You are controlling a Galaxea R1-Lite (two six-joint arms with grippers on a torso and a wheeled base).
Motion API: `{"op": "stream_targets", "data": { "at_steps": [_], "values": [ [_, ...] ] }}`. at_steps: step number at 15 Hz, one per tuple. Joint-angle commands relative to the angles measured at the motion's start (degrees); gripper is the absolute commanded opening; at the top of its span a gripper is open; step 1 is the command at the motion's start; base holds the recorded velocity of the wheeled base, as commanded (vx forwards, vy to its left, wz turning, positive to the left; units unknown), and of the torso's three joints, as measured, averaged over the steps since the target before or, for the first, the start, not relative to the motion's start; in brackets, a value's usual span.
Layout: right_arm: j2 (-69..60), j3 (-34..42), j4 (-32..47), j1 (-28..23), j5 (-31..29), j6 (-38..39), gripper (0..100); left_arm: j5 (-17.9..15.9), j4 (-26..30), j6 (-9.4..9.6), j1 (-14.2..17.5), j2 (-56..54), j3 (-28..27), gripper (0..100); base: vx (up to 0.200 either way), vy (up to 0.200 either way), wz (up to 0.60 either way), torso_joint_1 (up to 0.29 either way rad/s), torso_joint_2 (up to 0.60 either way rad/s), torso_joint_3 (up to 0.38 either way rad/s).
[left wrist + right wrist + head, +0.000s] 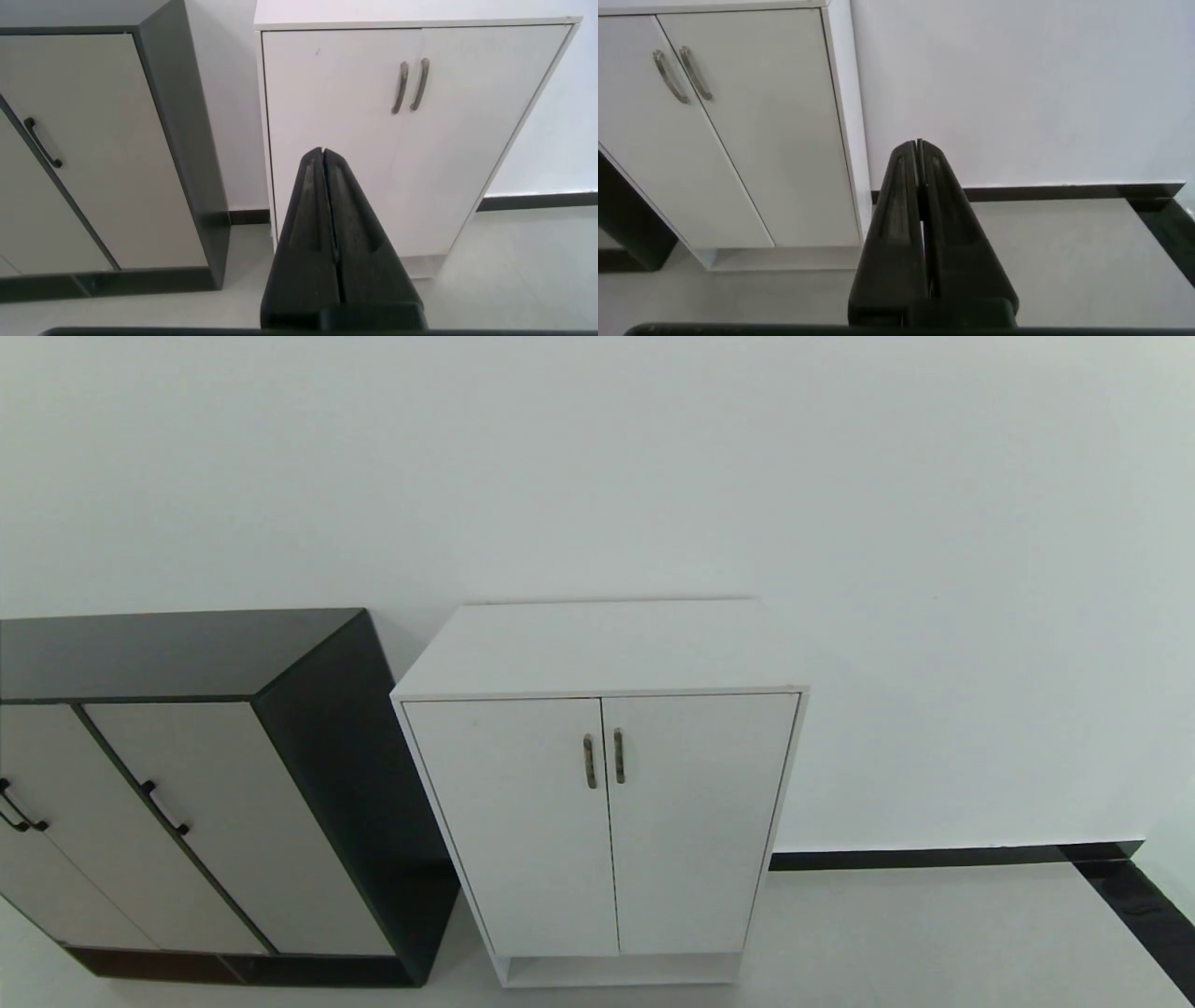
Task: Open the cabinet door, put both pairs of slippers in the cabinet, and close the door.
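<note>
A white two-door cabinet [597, 803] stands against the wall with both doors closed. Two vertical metal handles [604, 759] sit side by side at the middle seam. In the left wrist view my left gripper [323, 154] is shut and empty, held some way in front of the cabinet's [374, 131] left door, below the handles [411, 86]. My right gripper [918, 147] is also shut and empty, off the right side of the cabinet [738, 131], in front of the bare wall, with the handles [682, 75] far from it.
A black cabinet with light grey doors [177, 803] and black handles stands close to the white one's left side. A black baseboard [934, 857] runs along the wall on the right, over open grey floor [934, 943].
</note>
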Motion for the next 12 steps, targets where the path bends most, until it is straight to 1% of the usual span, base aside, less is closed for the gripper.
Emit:
{"op": "stream_targets", "data": {
  "at_steps": [1,3,12],
  "values": [
    [-0.46,0.02,0.02,0.07,0.02,0.18,0,-0.06,0.00,0.42,0.01,-0.01,0.00,0,0.000,0.000,0.00,0.000,0.00,0.000],
    [-0.46,0.02,0.02,0.07,0.19,0.18,0,-0.06,0.00,0.15,0.01,-0.01,0.00,0,0.000,0.000,0.00,0.000,0.00,0.000],
    [-0.46,0.02,0.02,0.07,0.28,0.27,0,-0.06,0.00,0.15,0.01,-0.01,0.00,0,0.000,0.000,0.00,0.000,0.00,0.000]
  ]
}}
